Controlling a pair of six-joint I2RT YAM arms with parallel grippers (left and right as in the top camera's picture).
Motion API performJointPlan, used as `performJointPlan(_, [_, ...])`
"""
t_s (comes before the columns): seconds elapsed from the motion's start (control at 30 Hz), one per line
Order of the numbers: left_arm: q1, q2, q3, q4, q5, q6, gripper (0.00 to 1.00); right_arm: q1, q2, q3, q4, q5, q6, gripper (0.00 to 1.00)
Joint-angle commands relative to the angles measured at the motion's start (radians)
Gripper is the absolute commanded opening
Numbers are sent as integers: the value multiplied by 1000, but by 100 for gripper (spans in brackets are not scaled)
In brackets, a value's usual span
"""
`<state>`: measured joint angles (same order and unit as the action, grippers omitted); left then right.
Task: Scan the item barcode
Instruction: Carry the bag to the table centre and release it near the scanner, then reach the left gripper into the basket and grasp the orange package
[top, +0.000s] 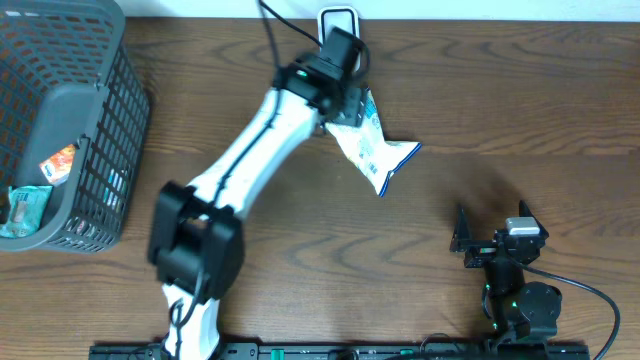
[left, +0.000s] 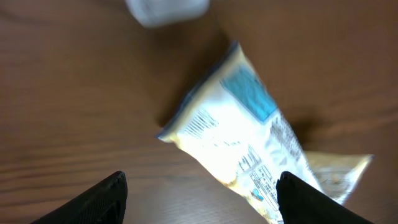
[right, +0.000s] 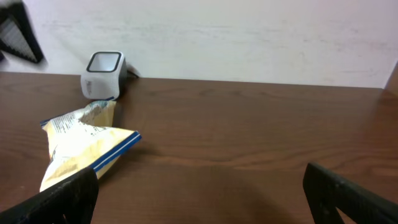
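The item is a white and yellow snack bag (top: 377, 152) with blue print, lying flat on the wooden table just in front of the white barcode scanner (top: 338, 18). My left gripper (top: 347, 105) hovers over the bag's far end. In the left wrist view its fingers (left: 106, 199) stand wide apart and open, touching nothing, with the bag (left: 242, 137) below and the scanner (left: 166, 9) blurred at the top. My right gripper (top: 492, 224) rests open at the front right, away from the bag (right: 81, 146).
A dark grey mesh basket (top: 110, 130) with several packets inside stands at the left edge of the table. The scanner (right: 102, 74) sits against the white back wall. The left arm stretches diagonally across the middle of the table.
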<state>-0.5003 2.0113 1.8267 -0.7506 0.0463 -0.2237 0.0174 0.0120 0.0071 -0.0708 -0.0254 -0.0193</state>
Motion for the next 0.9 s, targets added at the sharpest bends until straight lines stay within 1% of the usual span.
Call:
performJointPlan(0.0, [106,-194,24,4,-14,10,76,3,-5,-2,-5,8,-12,99])
performJointPlan(0.17, [293,-358,24,-15,-14,10,76,3,-5,-2,-5,8,-12,99])
performJointPlan(0.23, [374,-404,24,-26,-14,10,77,3,-5,-2,-5,8,-12,99])
performJointPlan(0.27, [419,-426,24,-34,-14,10,79,3,-5,-2,-5,8,-12,99])
performJointPlan(0.37, [540,-476,24,-64,-14,10,80,3,-5,-2,-5,8,-12,99])
performJointPlan(0.53, [705,-504,24,-105,-14,33,80,3,-5,-2,-5,8,-12,99])
performJointPlan(0.77, [922,-492,23,-143,-14,10,80,3,-5,-2,-4,8,-12,99])
performJointPlan(0.87, [993,-475,20,-162,-14,58,80,3,-5,-2,-5,8,-12,99])
